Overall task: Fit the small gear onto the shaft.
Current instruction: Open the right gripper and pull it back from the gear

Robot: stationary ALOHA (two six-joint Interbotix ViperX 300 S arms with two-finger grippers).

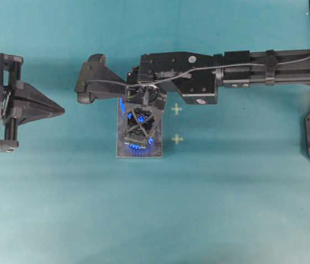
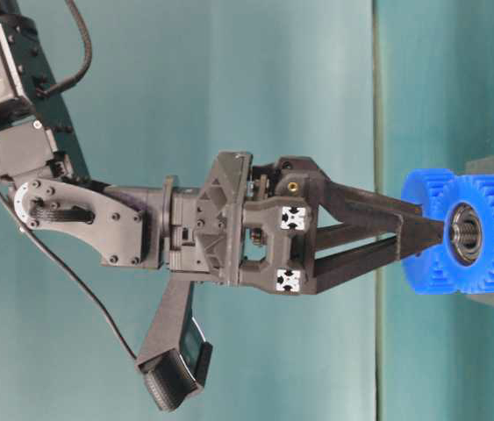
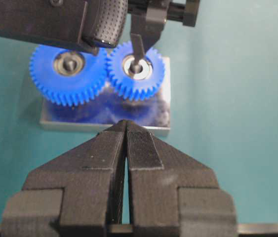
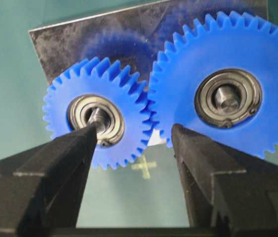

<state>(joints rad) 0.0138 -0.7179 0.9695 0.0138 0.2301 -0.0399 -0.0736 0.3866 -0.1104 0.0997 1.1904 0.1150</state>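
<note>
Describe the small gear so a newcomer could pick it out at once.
Find the grey metal plate on the teal table. Two blue gears sit meshed on it, and the small gear is the one under the right tool. It is clearly narrower than the larger gear.
</note>
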